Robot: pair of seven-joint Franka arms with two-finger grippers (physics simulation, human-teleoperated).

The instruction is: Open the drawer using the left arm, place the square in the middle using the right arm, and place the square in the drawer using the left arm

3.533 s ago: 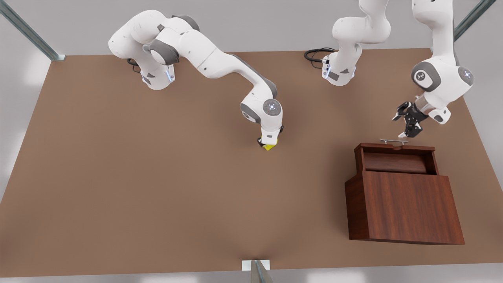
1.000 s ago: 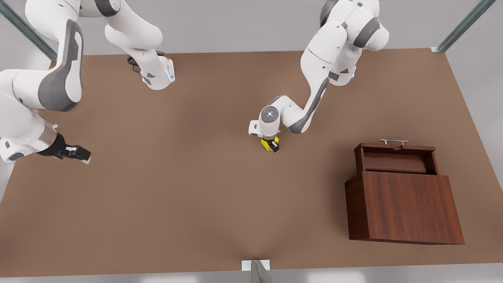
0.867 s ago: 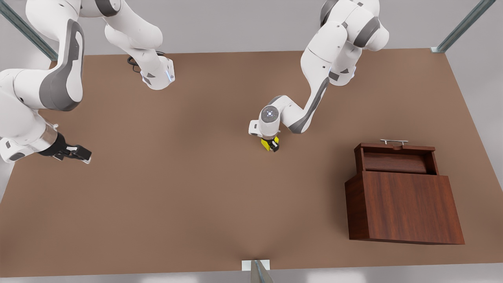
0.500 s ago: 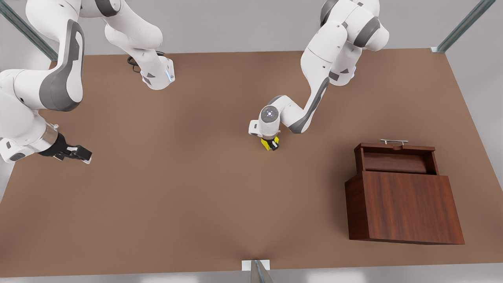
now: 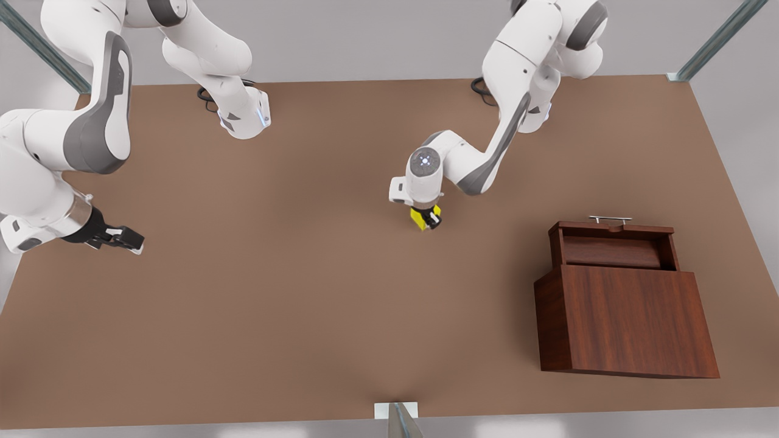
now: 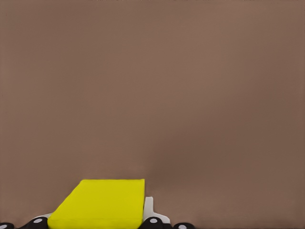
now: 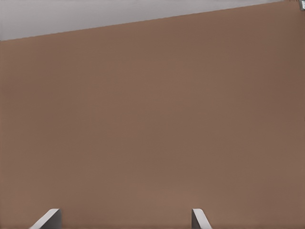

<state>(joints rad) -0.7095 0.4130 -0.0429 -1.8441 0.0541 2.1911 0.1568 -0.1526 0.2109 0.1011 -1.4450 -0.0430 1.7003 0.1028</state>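
Note:
The square (image 5: 419, 216), a small yellow cube, is near the middle (image 5: 341, 243) of the brown tabletop, and my left gripper (image 5: 426, 218) is shut on it from above. In the left wrist view the square (image 6: 100, 202) fills the space between the fingers, with bare table beyond. The drawer (image 5: 611, 250) stands pulled out of the dark wooden cabinet (image 5: 627, 319) at the front view's right, its silver handle (image 5: 610, 219) facing the arms' bases. My right gripper (image 5: 125, 238) waits open at the front view's far left, over the table edge, and its fingertips (image 7: 47, 219) are spread wide apart.
Both arm bases (image 5: 243, 118) sit along the far edge of the table. Metal frame posts (image 5: 709, 42) rise at the far corners. A small bracket (image 5: 395, 413) is at the near edge. A stretch of brown table lies between the square and the cabinet.
The left arm came from the drawer to the square, shut on it and has just shifted slightly toward the front view's right and upward. The right arm let go and withdrew left.

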